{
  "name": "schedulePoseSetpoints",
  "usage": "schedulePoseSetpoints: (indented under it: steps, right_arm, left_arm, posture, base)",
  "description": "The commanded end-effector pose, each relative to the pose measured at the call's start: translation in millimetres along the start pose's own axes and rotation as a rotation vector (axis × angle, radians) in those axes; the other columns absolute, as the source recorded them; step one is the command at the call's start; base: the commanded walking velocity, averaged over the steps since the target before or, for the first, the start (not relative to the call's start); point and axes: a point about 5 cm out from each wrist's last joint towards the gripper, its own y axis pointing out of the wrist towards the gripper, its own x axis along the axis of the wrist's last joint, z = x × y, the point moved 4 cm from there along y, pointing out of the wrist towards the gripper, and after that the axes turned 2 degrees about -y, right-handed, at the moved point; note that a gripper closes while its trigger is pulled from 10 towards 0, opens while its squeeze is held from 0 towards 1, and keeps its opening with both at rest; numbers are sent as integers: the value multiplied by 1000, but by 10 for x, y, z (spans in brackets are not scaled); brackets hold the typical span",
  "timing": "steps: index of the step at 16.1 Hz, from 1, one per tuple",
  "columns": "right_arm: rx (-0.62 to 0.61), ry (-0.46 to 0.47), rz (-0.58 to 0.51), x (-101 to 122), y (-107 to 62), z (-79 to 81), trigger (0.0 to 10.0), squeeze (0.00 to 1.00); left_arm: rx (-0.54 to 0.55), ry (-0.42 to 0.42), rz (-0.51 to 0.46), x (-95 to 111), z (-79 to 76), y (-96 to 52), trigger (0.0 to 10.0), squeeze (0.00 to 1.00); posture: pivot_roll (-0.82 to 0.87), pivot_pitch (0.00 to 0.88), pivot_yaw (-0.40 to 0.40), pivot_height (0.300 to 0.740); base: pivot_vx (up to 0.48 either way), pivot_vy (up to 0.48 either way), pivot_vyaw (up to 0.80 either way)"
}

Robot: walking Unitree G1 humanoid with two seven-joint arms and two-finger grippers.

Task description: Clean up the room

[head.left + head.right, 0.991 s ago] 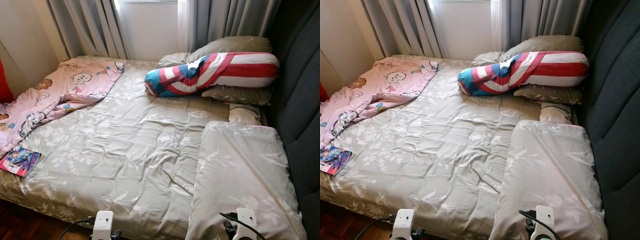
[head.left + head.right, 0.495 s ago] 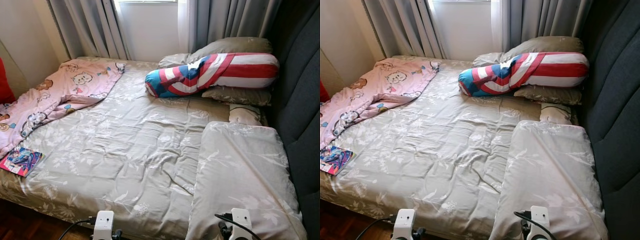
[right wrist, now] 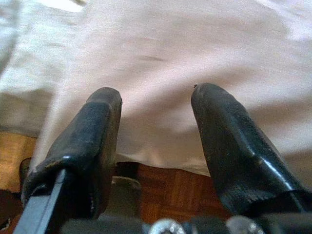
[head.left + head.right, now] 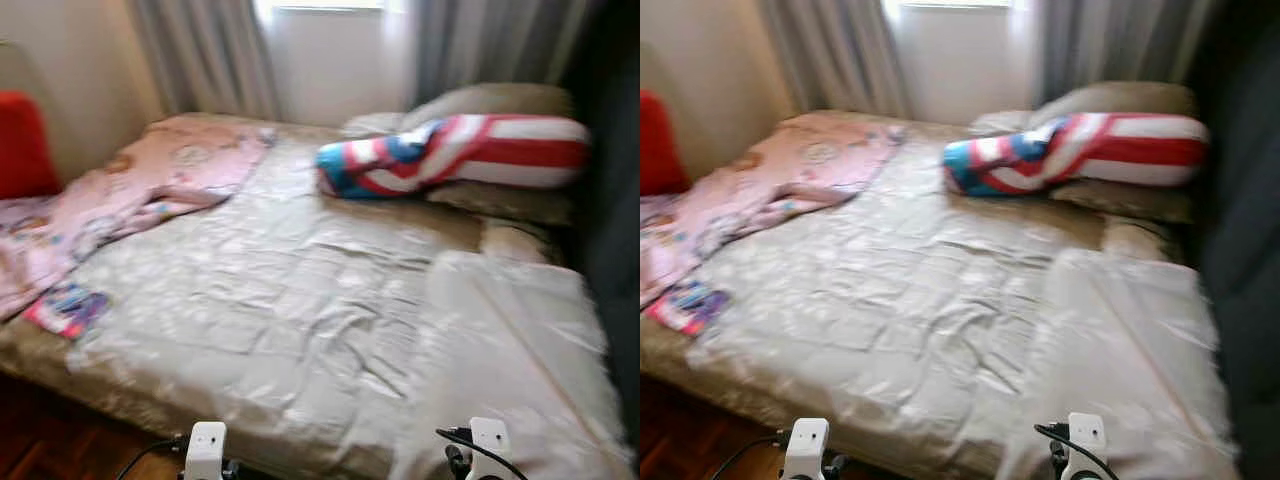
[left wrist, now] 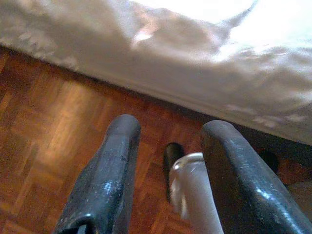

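A bed with a beige floral duvet (image 4: pixel 300 300) stands before me, blurred. A crumpled pink blanket (image 4: pixel 130 190) lies on its far left. A small colourful book (image 4: pixel 68 308) rests near the left front edge. A red, white and blue bolster (image 4: pixel 450 155) lies on beige pillows (image 4: pixel 490 100) at the head. A folded beige blanket (image 4: pixel 520 350) covers the front right. My left gripper (image 5: pixel 168 136) is open, low over the wooden floor (image 5: pixel 44 122) beside the bed's edge. My right gripper (image 3: pixel 156 102) is open just above the folded blanket's (image 3: pixel 170 44) edge.
A dark padded headboard (image 4: pixel 610 200) rises along the right. Grey curtains (image 4: pixel 210 50) and a bright window (image 4: pixel 330 50) stand behind the bed. A red object (image 4: pixel 22 145) leans by the left wall. Both wrists (image 4: pixel 205 445) show at the bottom edge.
The whole picture has swung and gone blurred, so the camera has turned left; the red object shows more. Nothing on the bed has moved. Both arms stay low.
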Motion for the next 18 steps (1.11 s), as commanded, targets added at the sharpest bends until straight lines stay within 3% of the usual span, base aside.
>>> schedulePoseSetpoints:
  steps: [1, 18]
  right_arm:
    - [11, -1, 31, -97, -19, 49, 10000, 0]
    - [-25, 72, 45, -118, -18, 30, 10000, 0]
  left_arm:
    - [26, 6, 30, -72, 94, -19, 10000, 0]
    - [32, 7, 24, -61, 161, -27, 10000, 0]
  posture:
    - [-26, 0, 23, 740]
    - [-22, 0, 49, 740]
  base:
    - [0, 424, 0]
    - [0, 409, 0]
